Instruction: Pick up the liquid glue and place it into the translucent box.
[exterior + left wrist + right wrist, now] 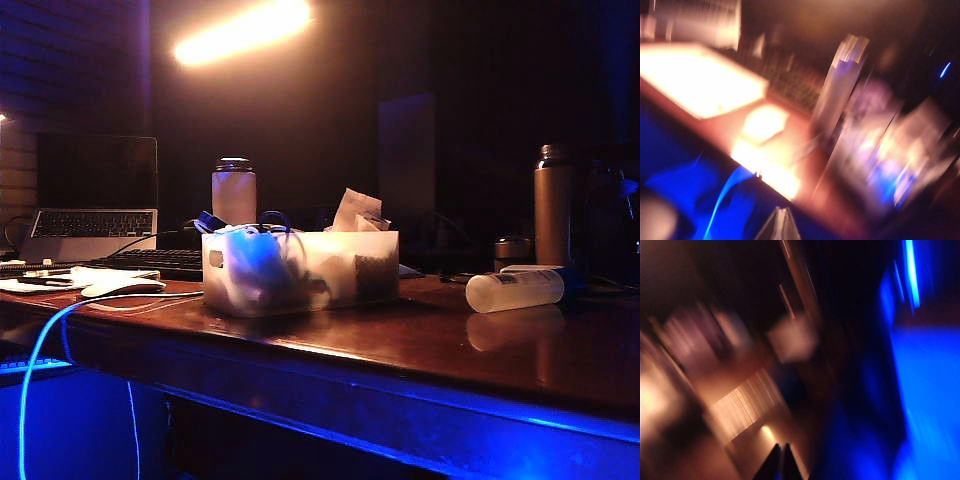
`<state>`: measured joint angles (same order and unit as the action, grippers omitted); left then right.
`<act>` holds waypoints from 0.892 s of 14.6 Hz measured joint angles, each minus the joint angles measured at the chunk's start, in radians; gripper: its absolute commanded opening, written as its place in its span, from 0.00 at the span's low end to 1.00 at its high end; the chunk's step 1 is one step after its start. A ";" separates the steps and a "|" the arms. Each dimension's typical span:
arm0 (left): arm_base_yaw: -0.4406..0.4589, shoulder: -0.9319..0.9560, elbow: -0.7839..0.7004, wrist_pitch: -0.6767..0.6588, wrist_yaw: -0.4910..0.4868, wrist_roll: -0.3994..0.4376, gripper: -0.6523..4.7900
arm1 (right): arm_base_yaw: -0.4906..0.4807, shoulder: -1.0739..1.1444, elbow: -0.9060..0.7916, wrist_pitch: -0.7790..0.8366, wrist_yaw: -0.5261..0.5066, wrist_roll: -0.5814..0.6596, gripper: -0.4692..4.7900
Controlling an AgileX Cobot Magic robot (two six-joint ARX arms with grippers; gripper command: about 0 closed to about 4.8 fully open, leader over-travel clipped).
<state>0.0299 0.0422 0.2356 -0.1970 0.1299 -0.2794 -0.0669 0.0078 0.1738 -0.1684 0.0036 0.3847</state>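
Neither of my arms shows in the exterior view, so I judge I am at the very start: nothing is picked up yet. The liquid glue (515, 290), a small whitish translucent plastic bottle with a printed label band and a dark blue cap, lies on its side on the glossy brown wooden table (400, 345), out toward three o'clock from the translucent box (300, 270), a frosted milky rectangular plastic bin already crowded with blue and white odds and ends. Bottle and box sit well apart. My right gripper (781, 462) shows only as two dark fingertips pressed together, pinching nothing, in a badly smeared wrist picture. My left gripper (781, 225) shows pale fingertips close together at the frame's edge; through the blur I can still tell that they are shut on nothing. Next, I judge, the right gripper must spread and reach for the bottle, closing across its round body, which may roll.
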 measured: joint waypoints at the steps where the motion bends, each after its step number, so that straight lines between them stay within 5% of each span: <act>1: 0.000 0.063 0.069 0.006 0.000 -0.003 0.11 | 0.000 0.000 0.062 0.006 0.019 0.004 0.09; 5: -0.002 0.595 0.552 -0.025 0.195 0.154 0.11 | -0.001 0.108 0.270 0.001 0.107 0.005 0.09; 9: -0.071 1.040 1.188 -0.435 0.376 0.433 0.11 | -0.001 0.464 0.491 -0.004 0.078 0.029 0.09; 13: -0.173 1.135 1.355 -0.508 0.381 0.460 0.11 | -0.001 0.876 0.712 0.003 -0.084 0.157 0.09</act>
<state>-0.1432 1.1767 1.5902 -0.7052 0.5114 0.1802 -0.0677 0.8837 0.8860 -0.1654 -0.0803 0.5419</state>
